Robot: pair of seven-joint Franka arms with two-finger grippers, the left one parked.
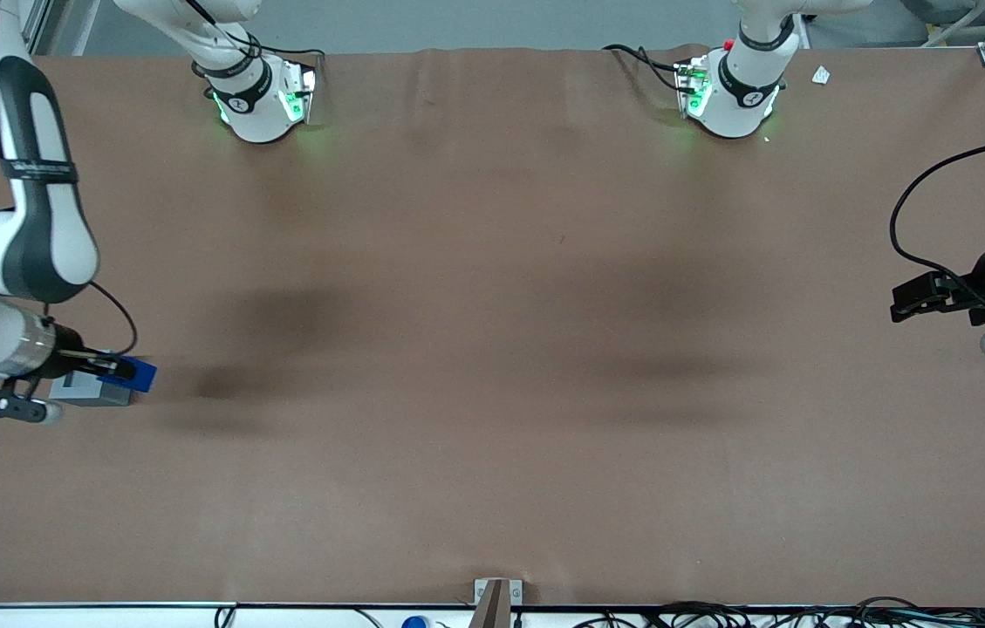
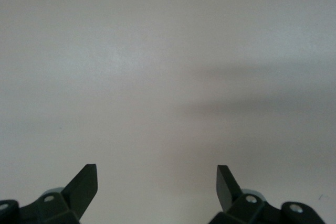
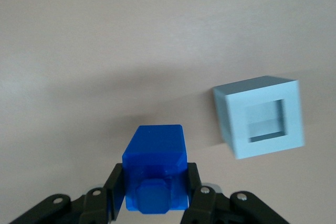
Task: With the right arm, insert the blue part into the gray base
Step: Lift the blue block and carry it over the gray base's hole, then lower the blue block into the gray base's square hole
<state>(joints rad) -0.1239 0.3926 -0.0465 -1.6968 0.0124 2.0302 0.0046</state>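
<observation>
Here we find the right arm [image 1: 17,218] reaching over the table [image 1: 492,349] at the working arm's end, close to that table edge and roughly midway between the edge nearest the front camera and the edge where the arm bases stand. Its gripper [image 1: 112,371] is closed around the blue part [image 1: 133,372] — in the wrist view we see the gripper [image 3: 155,192] with one black finger pressed against each side of the blue part [image 3: 155,174], which sticks out past the fingertips [image 3: 116,190].

The gray base [image 1: 91,390] sits on the table below the gripper and a little to the side, partly covered by it in the front view; part of its top face shows there. From the wrist camera we see the gray base [image 3: 261,116] whole, standing free on the brown surface with its square recess facing the camera and nothing in it. The blue part is near the base but apart from it — a strip of bare table lies between the two in the wrist view, and the part is not lined up over the recess.

We cannot tell from these views how high the blue part is held above the table. A soft dark shadow lies on the table beside the gripper, toward the middle.
</observation>
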